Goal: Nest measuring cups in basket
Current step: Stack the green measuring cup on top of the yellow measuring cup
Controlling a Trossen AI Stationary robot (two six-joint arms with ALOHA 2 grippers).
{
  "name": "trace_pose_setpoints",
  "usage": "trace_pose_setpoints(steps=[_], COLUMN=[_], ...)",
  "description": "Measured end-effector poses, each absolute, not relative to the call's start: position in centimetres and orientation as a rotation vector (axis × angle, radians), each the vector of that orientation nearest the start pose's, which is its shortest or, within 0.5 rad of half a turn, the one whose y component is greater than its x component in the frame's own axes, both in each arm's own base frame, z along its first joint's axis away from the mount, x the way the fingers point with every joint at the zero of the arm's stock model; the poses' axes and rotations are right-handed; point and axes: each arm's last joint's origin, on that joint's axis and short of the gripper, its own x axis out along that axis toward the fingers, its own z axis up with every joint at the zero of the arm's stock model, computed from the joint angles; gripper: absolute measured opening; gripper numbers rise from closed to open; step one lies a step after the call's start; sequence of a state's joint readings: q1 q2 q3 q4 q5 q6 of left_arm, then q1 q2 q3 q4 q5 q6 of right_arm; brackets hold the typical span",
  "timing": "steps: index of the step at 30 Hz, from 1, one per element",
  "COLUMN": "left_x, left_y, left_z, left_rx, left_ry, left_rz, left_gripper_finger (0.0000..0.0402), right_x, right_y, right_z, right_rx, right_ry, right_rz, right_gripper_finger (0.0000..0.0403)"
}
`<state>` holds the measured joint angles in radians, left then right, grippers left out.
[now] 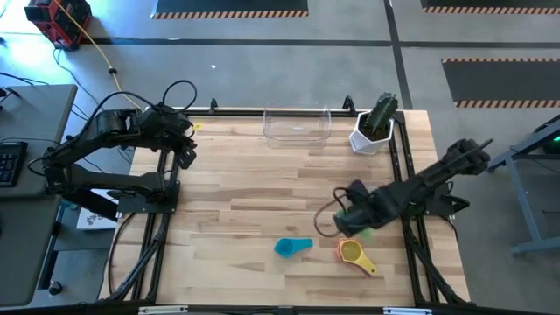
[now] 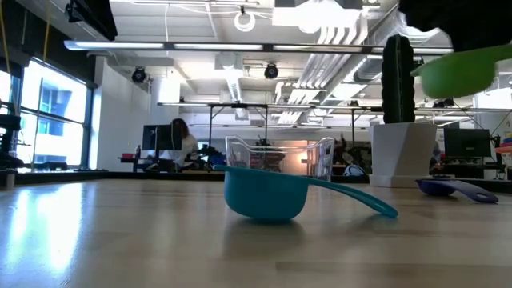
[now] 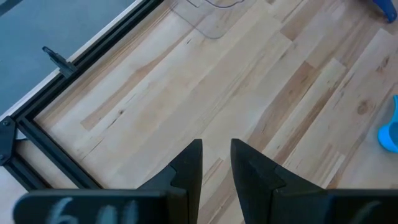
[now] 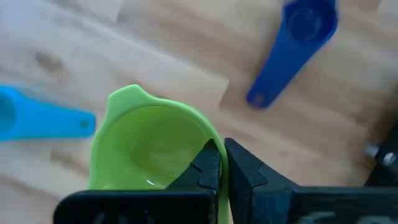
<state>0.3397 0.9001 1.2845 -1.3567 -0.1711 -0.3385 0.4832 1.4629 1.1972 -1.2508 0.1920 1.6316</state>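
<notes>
the green cup (image 4: 149, 146) is up off the table, pinched by its rim in the right claw (image 4: 222, 163), whose fingers are closed tight on it. below sit a teal cup (image 1: 292, 248), a yellow cup (image 1: 353, 254) and a blue cup (image 4: 293, 46). the clear basket (image 1: 297, 127) stands at the far edge beside the cactus pot (image 1: 374, 131). the left claw (image 3: 216, 167) waits near its corner, fingers a little apart, holding nothing.

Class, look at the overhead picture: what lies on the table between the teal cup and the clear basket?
Nothing. In the high view only bare wood runs from the teal cup up to the basket.
</notes>
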Motion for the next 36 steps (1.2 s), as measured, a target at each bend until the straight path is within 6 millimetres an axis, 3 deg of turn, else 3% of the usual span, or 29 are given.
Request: trace_pose_setpoints(steps=[9,17,27,36], left_x=[10.8,11.1,11.8,12.7], left_y=[4.3,4.4,4.7,5.0], left_z=[37.9,37.9,37.6,37.2], left_rx=[-0.403,-0.449,-0.549,-0.552], left_ry=[0.871,0.848,0.844,0.876], left_rz=[0.639,0.661,0.717,0.724], left_gripper_finger=[0.0076,0.0076,0.0076,0.0076], right_x=[19.7,19.2,20.1,19.9], right_y=[15.7,17.7,18.8,18.6], right_z=[24.5,22.9,20.5,20.3], right_rx=[0.908,0.960,0.898,0.855], right_ry=[1.165,1.156,1.222,1.227], right_rz=[-0.813,-0.753,-0.798,-0.826], right_gripper_finger=[0.0000,0.0000,0.0000,0.0010])
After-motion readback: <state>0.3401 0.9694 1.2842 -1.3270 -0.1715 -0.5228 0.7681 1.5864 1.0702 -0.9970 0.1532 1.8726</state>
